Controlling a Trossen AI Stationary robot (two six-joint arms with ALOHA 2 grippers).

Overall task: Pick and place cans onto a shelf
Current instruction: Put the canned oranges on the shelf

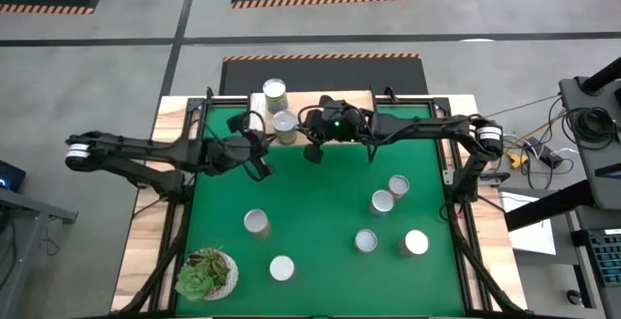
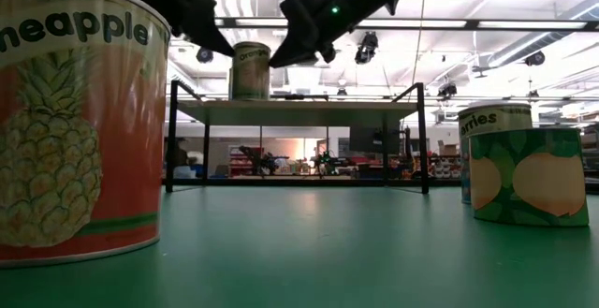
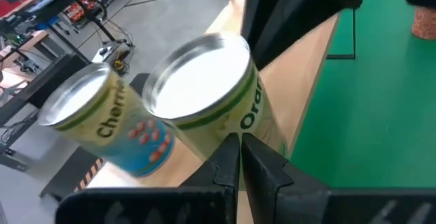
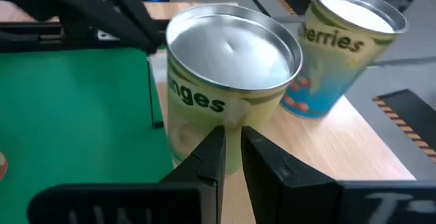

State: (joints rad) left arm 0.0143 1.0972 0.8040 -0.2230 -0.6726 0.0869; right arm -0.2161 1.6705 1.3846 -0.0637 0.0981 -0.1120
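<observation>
- Both grippers pinched shut, holding nothing: left gripper [image 1: 262, 167] and right gripper [image 1: 313, 152] hang over the shelf's front part.
- Two cans already stand upright on the shelf: the orange can [image 1: 284, 124] is nearest, between the grippers.
- Cherries can [image 1: 275, 91] sits just behind it.
- Six cans [image 1: 256, 222] wait upright on the mat, near side of both arms; four are on the right arm's side.

Two cans on the shelf, six on the green mat

The oranges can [image 1: 284, 124] and cherries can [image 1: 275, 92] stand upright, close together, on the light-wood shelf [image 1: 361, 99]; six silver-topped cans [image 1: 382, 202] stand upright, scattered across the mat.
</observation>
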